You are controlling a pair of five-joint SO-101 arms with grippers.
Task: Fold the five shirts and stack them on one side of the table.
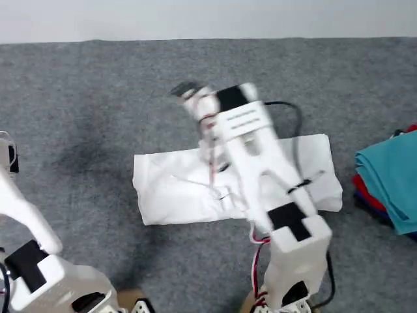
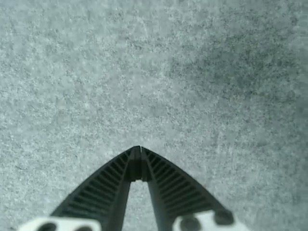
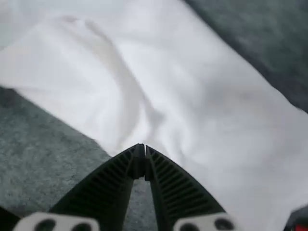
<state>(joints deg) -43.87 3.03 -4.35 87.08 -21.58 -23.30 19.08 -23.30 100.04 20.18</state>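
White shirt [image 3: 202, 96] | right tool [image 3: 140, 147] closed over its edge | left tool [image 2: 140, 150] closed

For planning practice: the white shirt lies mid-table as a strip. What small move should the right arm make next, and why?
Probably open the right pincer and lower it onto the edge of the white shirt. The pincer hangs shut above it, seemingly empty, and the shirt is wider than the stack, so another fold looks due.
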